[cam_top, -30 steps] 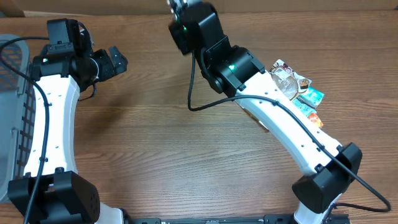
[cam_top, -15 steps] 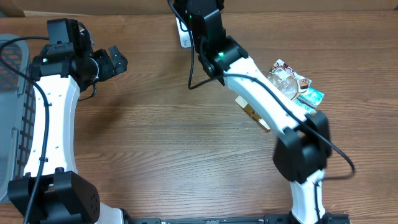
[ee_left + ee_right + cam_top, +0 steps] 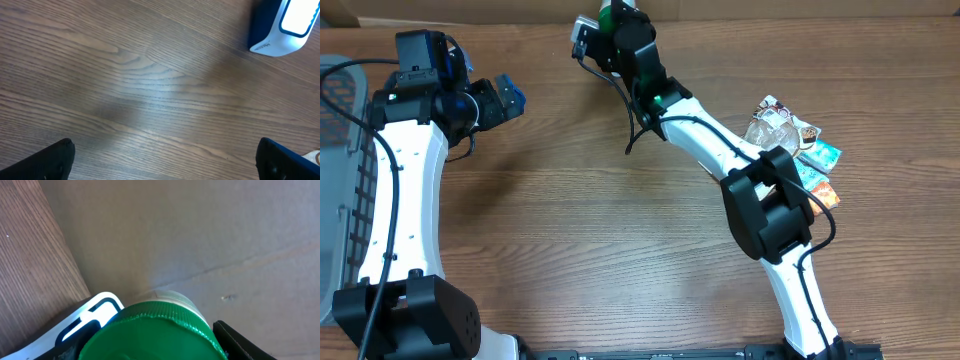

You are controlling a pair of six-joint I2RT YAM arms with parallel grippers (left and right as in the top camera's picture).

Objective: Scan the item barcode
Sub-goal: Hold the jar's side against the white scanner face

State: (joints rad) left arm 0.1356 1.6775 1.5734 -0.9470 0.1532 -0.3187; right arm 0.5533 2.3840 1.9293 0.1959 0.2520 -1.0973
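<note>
Over the wood table (image 3: 570, 230), the right arm (image 3: 720, 150) stretches long toward the far edge. A second ago it was folded, with its elbow near the packets and its wrist higher over the tabletop. The left arm (image 3: 405, 170) holds the same pose as before beside the grey basket (image 3: 340, 150). The left gripper (image 3: 508, 98) is spread wide and empty, and its dark fingertips (image 3: 55, 160) frame bare wood in the left wrist view.

The packets (image 3: 790, 135) lie heaped at the right, unchanged. The blue-and-white scanner (image 3: 277, 25) stands on the table near the far edge — overhead it is mostly hidden under the right gripper (image 3: 605, 22).

The right gripper is closed on the bottle (image 3: 150, 330), whose green cap fills the space between its fingers, with one dark finger (image 3: 235, 337) against the cap's side. The bottle (image 3: 610, 13) is carried up at the table's far edge in front of the cardboard (image 3: 200, 230) — less far back than half a second ago.
</note>
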